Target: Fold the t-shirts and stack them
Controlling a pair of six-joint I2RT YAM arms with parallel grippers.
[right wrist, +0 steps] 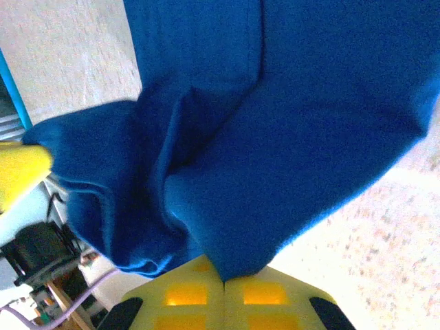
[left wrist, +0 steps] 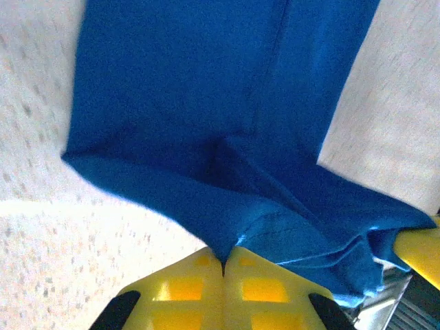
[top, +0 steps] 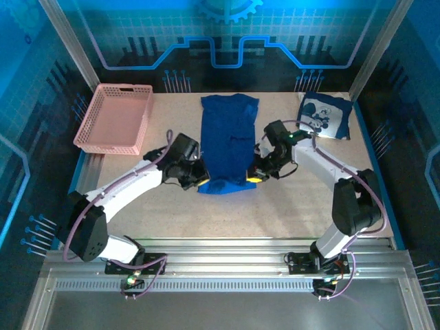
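yellow-padded left gripper (left wrist: pixel 223 256): fingers clenched, with a pinch of blue hem caught between them, at the near-left corner of the spread shirt.

yellow-padded right gripper (right wrist: pixel 225 275): fingers likewise clenched on the hem, at the near-right corner. cloth bunches in folds just above the pads.

royal-blue cloth t-shirt (top: pixel 228 141): lies mid-table between the two arms as a long narrow strip, plain side up. the sides appear to be turned in. the far end points toward the back wall and the near end is gathered in both grips. judged part-folded: narrowed lengthwise, not yet folded end over end.

royal-blue folded t-shirt with white-and-black cartoon print (top: pixel 325 115): a compact square at the far right corner of the table, well apart from the strip. judged finished and ready as the base of the stack.

pink plastic lattice basket (top: pixel 115 118): far left corner, touched by neither arm.

speckled beige table (top: pixel 289 206): carries all of the above.

progress: roughly half, with one shirt done. remaining, as judged: carry the gripped hem toward the far end, perhaps fold again to match the square, then set it on the cartoon-print shirt.
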